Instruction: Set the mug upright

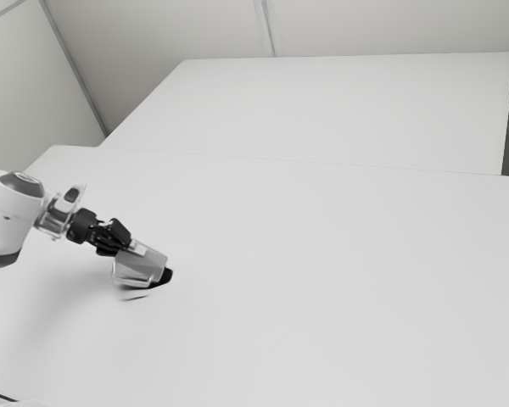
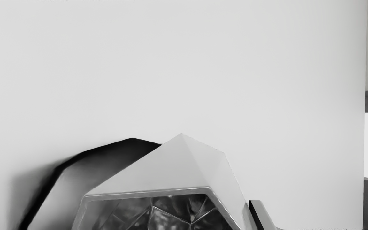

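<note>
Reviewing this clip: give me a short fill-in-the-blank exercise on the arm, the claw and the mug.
1. In the exterior view, the arm comes in from the view's ____ side.
2. The claw at the mug is coloured ____, unlike the pale mug.
3. The mug is at a slant, so the task of setting it ____ is not yet done.
4. In the wrist view, the mug's inside looks ____ than its outer walls.

Missing words: left; black; upright; darker.
</note>
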